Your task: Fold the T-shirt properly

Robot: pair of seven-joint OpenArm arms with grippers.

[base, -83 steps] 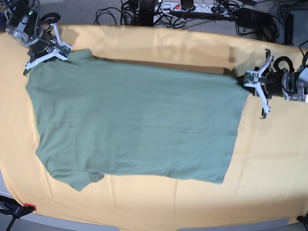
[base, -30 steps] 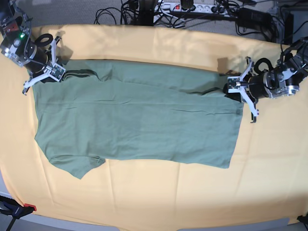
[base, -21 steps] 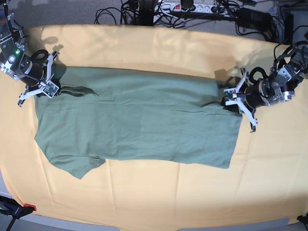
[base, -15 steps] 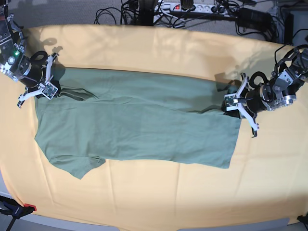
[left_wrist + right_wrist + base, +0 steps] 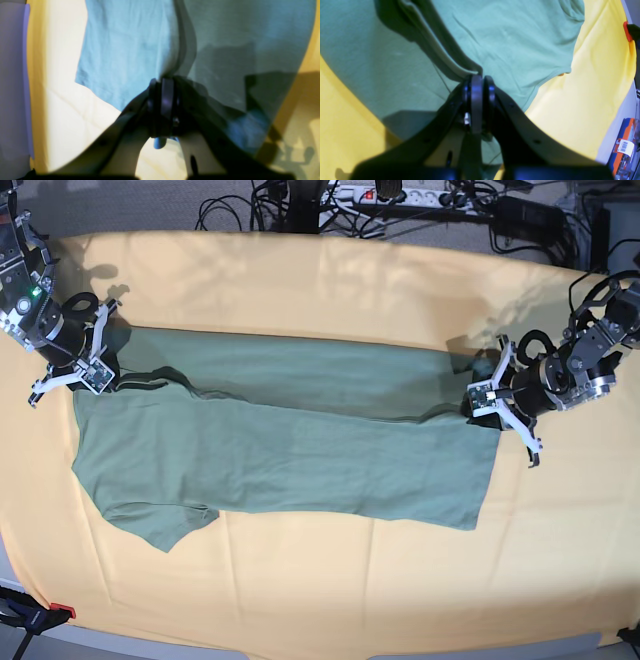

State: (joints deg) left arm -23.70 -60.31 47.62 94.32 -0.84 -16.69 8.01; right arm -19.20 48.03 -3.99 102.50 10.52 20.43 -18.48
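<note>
Left hand (image 5: 485,402) pinched tight on the hem-end far corner of the plain sage-green thin-knit T-shirt (image 5: 290,445); wrist cam shows both pads pressed together w/ fabric bunching right at the tips (image 5: 162,85). Right hand (image 5: 92,372) same deal at the shoulder end, pads closed on a folded edge of the shirt (image 5: 476,77), collar/seam ridge running away from the tips.

Shirt lies spread between the two hands on the large yellow-orange cloth (image 5: 330,600) covering the counter. Far long edge is doubled over toward the near side: a darker folded band runs hand to hand, its edge landing roughly a third of the way across the body. One short sleeve (image 5: 165,535) sticks out flat below the right hand, on the near side. Fabric mostly smooth, slight wrinkles near the left hand.

Past the far edge of the cloth: black cables and a white power strip (image 5: 390,195). Red clamp (image 5: 60,611) at the near corner on the right-hand side.
</note>
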